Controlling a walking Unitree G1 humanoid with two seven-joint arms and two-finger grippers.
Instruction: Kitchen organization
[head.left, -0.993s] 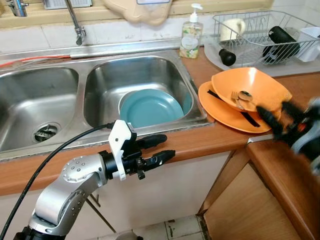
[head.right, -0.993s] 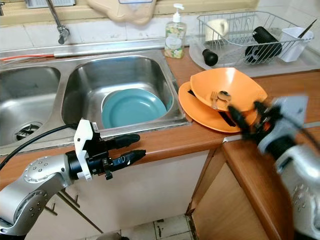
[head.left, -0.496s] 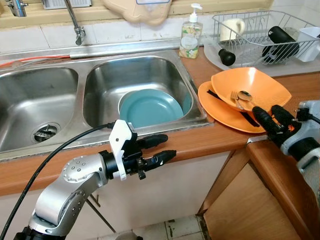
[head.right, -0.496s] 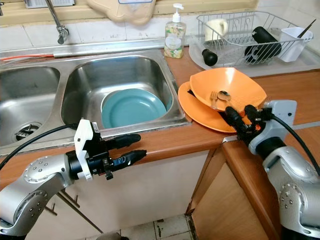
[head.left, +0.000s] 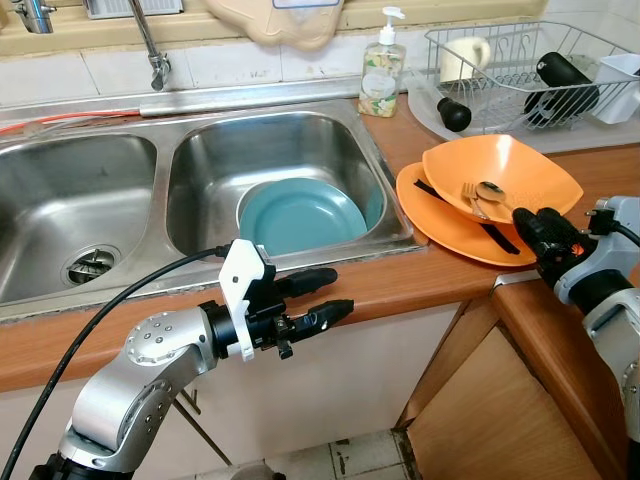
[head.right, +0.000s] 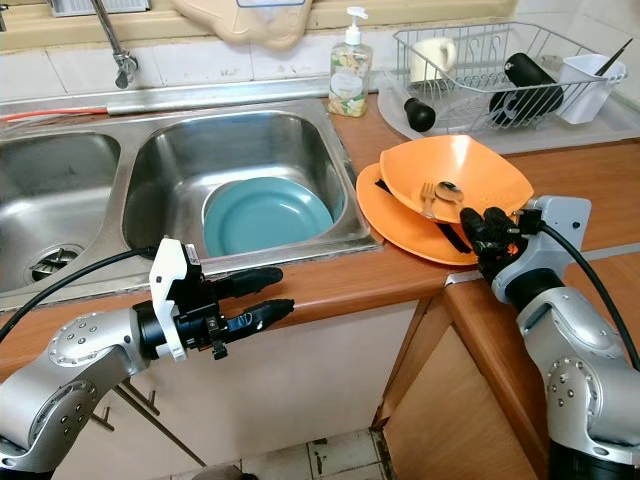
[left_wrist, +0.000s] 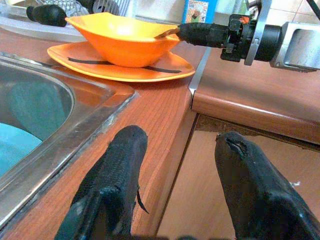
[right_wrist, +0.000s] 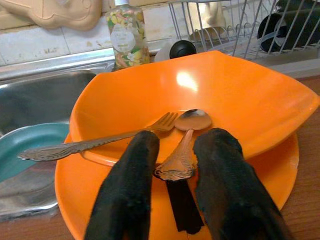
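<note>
An orange bowl (head.left: 510, 165) rests on an orange plate (head.left: 440, 215) on the counter right of the sink. In the bowl lie a spoon (right_wrist: 192, 120) and a fork (right_wrist: 100, 142), and a black utensil (head.left: 497, 238) is pinned between bowl and plate. My right gripper (head.left: 532, 218) is at the bowl's near rim, its fingers open around the end of the spoon's handle. A teal plate (head.left: 300, 215) lies in the right basin. My left gripper (head.left: 340, 290) hovers open and holds nothing, in front of the counter edge below that basin.
A soap bottle (head.left: 382, 70) stands behind the sink. The wire dish rack (head.left: 530, 70) at the back right holds a mug and black items. The faucet (head.left: 152, 50) hangs over the divider. A wooden cabinet (head.left: 500, 400) juts out at the lower right.
My right gripper has moved forward to the bowl's rim, and its fingers have narrowed around the spoon handle. The left arm has not moved.
</note>
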